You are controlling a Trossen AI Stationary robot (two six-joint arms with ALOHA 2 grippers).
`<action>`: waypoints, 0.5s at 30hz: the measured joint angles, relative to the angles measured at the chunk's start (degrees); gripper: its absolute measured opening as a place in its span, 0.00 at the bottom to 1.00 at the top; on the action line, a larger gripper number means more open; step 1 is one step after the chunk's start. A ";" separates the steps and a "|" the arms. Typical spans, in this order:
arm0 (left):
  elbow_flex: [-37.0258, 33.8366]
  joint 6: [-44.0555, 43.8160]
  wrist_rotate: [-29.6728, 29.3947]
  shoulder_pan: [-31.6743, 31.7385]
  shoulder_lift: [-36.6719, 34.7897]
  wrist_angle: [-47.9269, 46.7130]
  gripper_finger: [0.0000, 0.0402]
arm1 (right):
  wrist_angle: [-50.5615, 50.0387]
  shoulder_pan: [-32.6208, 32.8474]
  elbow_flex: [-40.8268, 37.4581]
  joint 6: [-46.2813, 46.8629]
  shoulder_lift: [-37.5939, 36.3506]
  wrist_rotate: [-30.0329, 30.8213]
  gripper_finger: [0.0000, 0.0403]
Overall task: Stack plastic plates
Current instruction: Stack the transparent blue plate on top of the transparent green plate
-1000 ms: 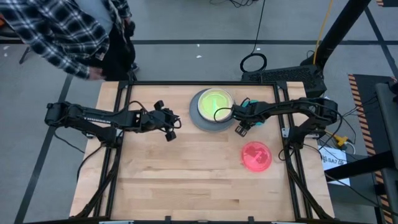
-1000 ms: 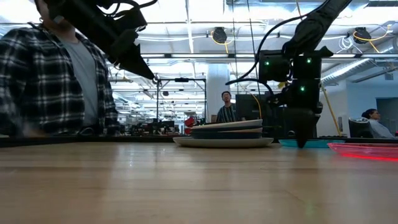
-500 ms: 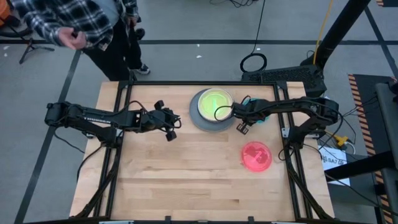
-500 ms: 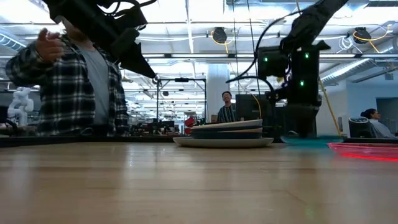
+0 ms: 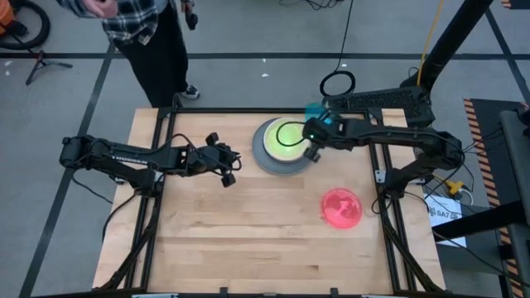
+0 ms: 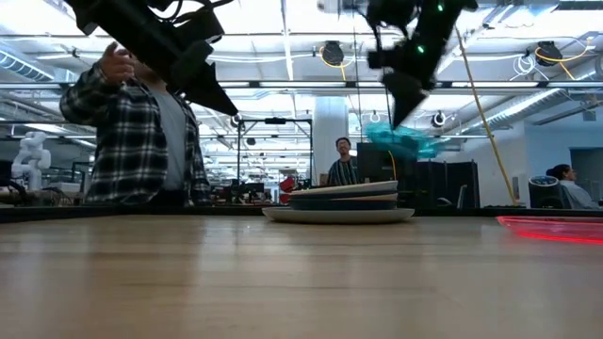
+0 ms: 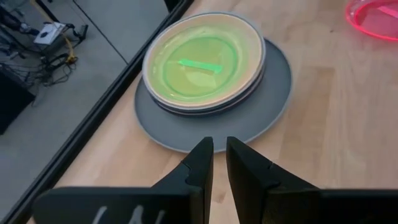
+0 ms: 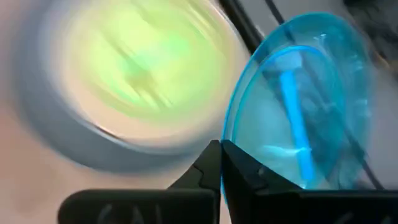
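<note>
The table [image 5: 248, 240] is pale wood planks in a black metal frame, set on a grey floor marked with dark tape lines; the low view looks across it into a large bright hall with ceiling lights, and a person in a checked shirt [image 6: 141, 141] stands past the far left corner. Toward the far side, a little right of centre, the stack of plates [image 5: 281, 147] lies flat: a large grey plate [image 7: 273, 93] at the bottom, darker and cream plates on it, and the translucent green plate [image 7: 202, 65] on top, facing up. The red plate [image 5: 341, 207] lies flat by itself nearer and to the right, well apart from the stack. The right gripper [image 5: 312, 132] is raised above the right edge of the stack, its fingers pinched tight on the rim of the teal plate [image 8: 305, 106], which hangs in the air tilted steeply, with its face turned sideways rather than up and its free edge reaching toward the table's far side. The left gripper [image 5: 225, 167] hovers left of the stack, pointing at it, fingers nearly together with a narrow gap and nothing between them.
</note>
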 joint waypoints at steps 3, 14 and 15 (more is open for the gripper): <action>0.00 0.05 -0.75 0.02 0.00 -0.04 0.13 | 9.19 2.19 0.15 -4.20 0.75 -5.67 0.00; 0.00 0.05 -0.75 -0.07 0.00 -0.33 0.13 | 19.68 5.47 -0.18 -7.38 10.57 -9.44 0.04; 0.00 -0.01 -0.76 -0.07 0.00 -0.33 0.13 | 19.56 5.47 -0.18 -6.91 11.34 -9.48 0.06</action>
